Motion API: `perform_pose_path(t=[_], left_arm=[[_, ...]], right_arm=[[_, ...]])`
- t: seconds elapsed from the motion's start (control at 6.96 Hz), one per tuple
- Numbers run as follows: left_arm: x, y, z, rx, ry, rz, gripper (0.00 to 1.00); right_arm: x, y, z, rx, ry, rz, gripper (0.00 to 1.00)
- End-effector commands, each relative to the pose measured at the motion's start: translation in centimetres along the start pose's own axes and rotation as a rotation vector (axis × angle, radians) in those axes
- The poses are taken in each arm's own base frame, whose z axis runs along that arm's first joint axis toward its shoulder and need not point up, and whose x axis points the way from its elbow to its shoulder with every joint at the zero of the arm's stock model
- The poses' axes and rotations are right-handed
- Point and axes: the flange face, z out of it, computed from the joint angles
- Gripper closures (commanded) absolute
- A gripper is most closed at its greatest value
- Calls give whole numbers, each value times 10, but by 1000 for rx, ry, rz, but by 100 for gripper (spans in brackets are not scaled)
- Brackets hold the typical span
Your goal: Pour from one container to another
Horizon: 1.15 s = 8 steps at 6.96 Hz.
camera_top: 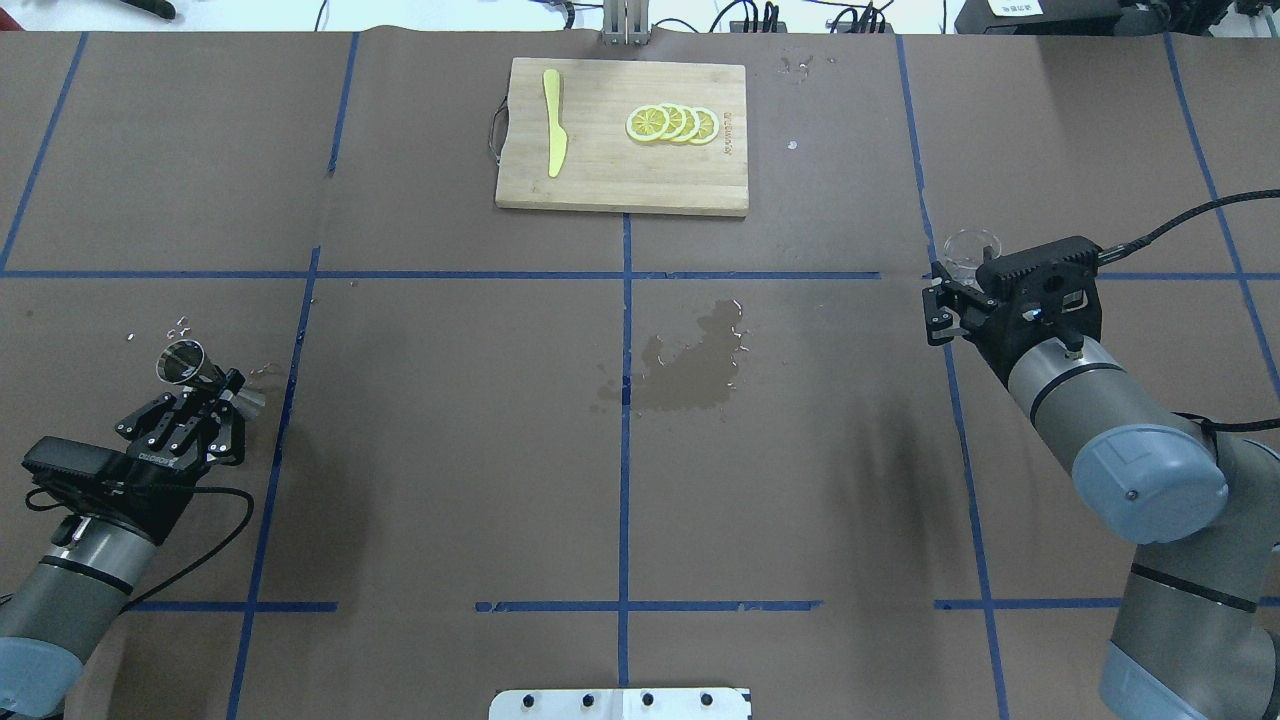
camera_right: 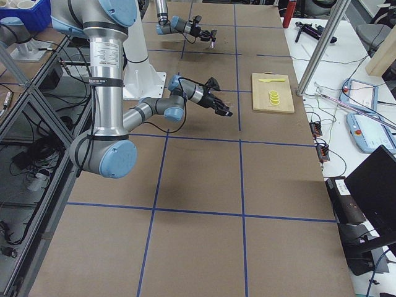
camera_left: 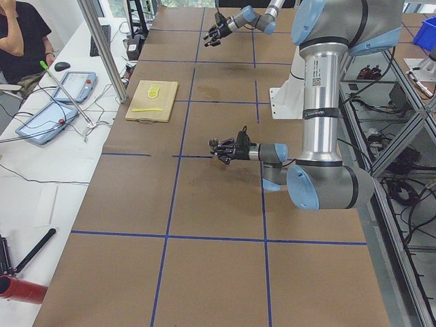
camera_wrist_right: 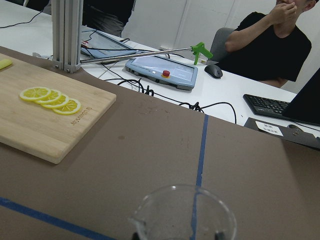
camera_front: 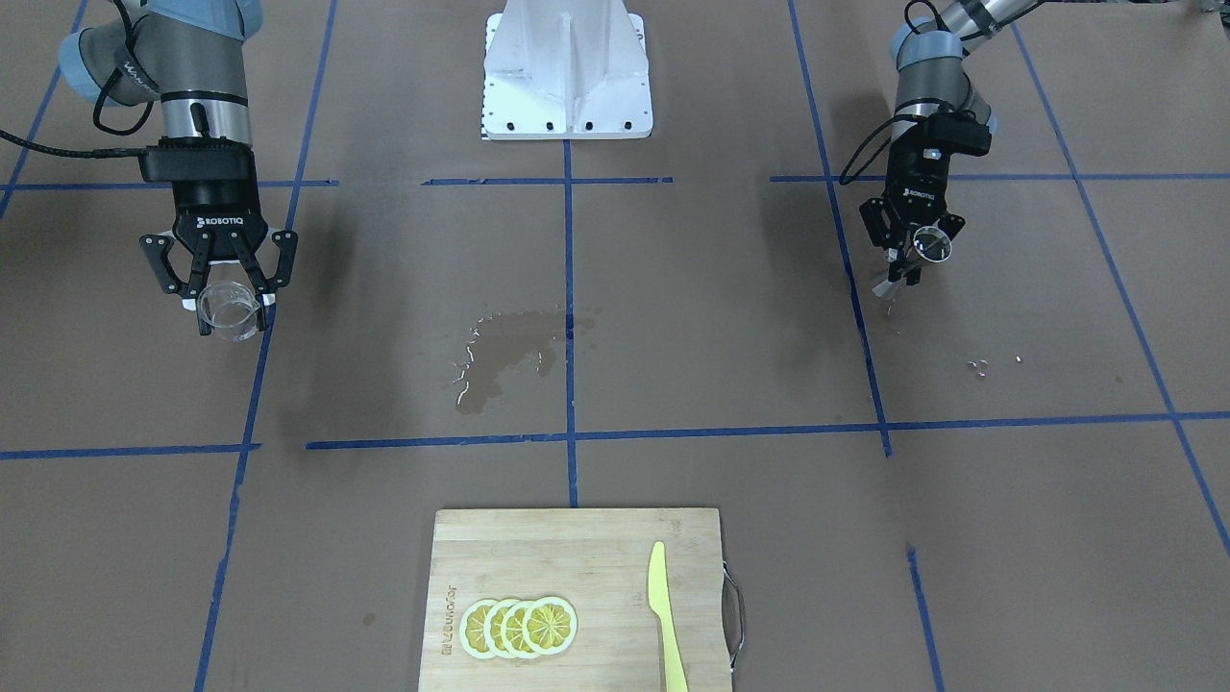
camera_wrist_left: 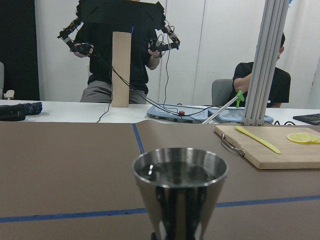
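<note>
Well apart on either side of the wet patch [camera_front: 509, 360], I hold both vessels above the table. My left gripper [camera_front: 908, 261] pinches the metal jigger [camera_front: 930, 246] at its waist, and my right gripper [camera_front: 231, 288] is clamped round the glass cup [camera_front: 231, 315]. The left wrist view shows what the wide views cannot: liquid glinting inside the upright jigger. The right wrist view shows the cup looking empty. I judge the pour made. The next move calls for lowering each vessel level and upright, the jigger slowly enough not to slop, to either side of the patch.
</note>
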Motion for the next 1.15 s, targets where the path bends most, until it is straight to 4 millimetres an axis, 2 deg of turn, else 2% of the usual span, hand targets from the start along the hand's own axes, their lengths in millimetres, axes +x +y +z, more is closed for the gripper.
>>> perform_pose_path(t=[0.0,1.01], left_arm=[[7,7,0,-2,4,54,100],[-2,16,-2,-19,4,65,100]], right_arm=[[-1,-3,-2,5,-4,10,85],[-4,-14,-12,20,-21,25,85]])
